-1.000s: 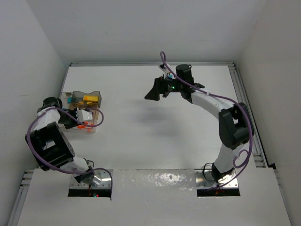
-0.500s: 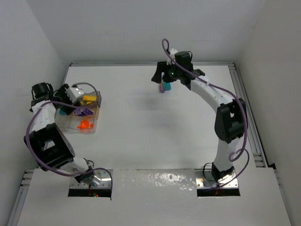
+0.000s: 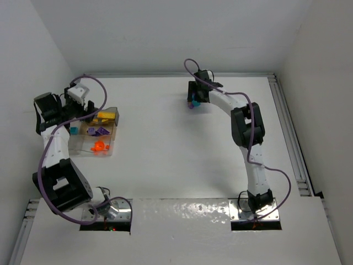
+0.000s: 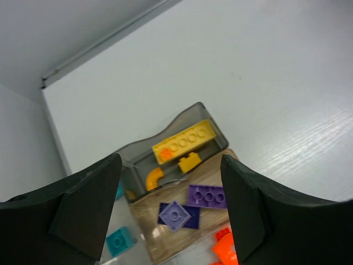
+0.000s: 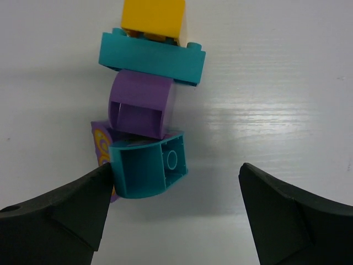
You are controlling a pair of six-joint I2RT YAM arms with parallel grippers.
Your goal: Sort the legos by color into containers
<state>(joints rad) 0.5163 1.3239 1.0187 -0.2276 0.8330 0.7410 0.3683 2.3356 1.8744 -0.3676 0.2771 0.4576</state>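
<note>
White tabletop (image 5: 265, 83) fills both wrist views. Your right claw (image 5: 174, 207) stands spread and empty. The stuck-together bricks (image 5: 146, 105) lie just ahead, off to one side of its gap, long axis running straight away from it. Your left claw (image 4: 168, 201), also spread, hangs over the sorting tray (image 4: 135, 156). Only the overhead view shows tray and stack well apart.
</note>
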